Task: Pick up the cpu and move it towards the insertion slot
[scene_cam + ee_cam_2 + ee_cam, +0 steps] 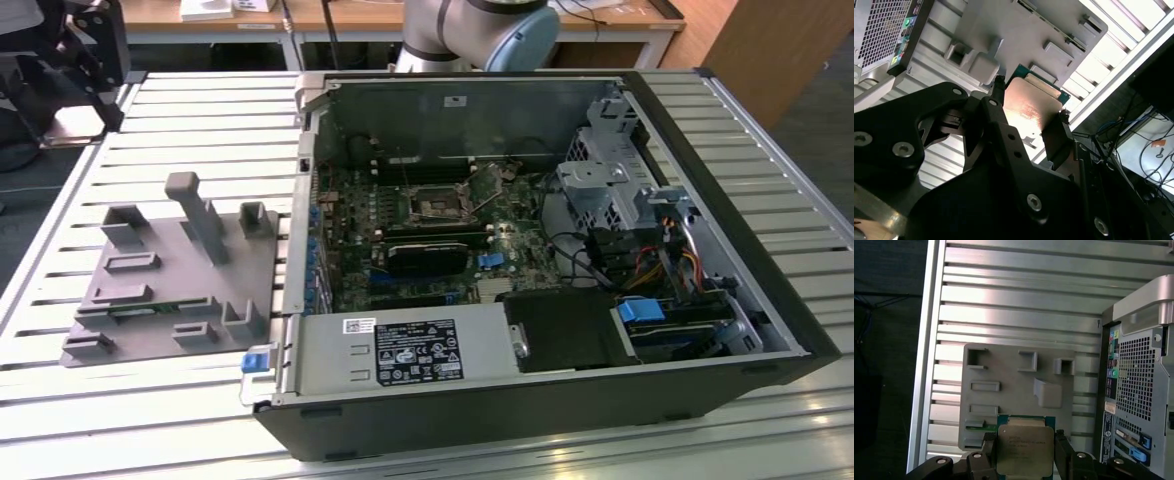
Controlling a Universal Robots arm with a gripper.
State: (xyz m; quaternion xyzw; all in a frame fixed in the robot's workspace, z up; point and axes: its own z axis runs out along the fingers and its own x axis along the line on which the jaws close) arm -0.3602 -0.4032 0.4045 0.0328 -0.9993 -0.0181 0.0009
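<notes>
The cpu point(1021, 450) is a flat square chip with a shiny silver top and a thin green rim. My gripper point(1024, 454) is shut on it, one black finger point(988, 452) against each of two opposite edges. The chip hangs high up, past the far left corner of the grey fixture plate point(1019, 390), apart from it. In the second wrist view the cpu point(1029, 107) shows a warm reflection between the same fingers point(1000, 107) of the gripper point(1029, 114). In the exterior view the insertion slot point(437, 207), a dark square socket in a silvery frame, lies on the green board inside the open computer case point(787, 330).
The grey fixture plate point(174, 270) with raised blocks lies on the slatted metal table point(147, 410), at the exterior view's left of the case. The case's rear panel point(1139, 390) stands close beside the fixture. A long black card point(427, 255) sits just below the socket.
</notes>
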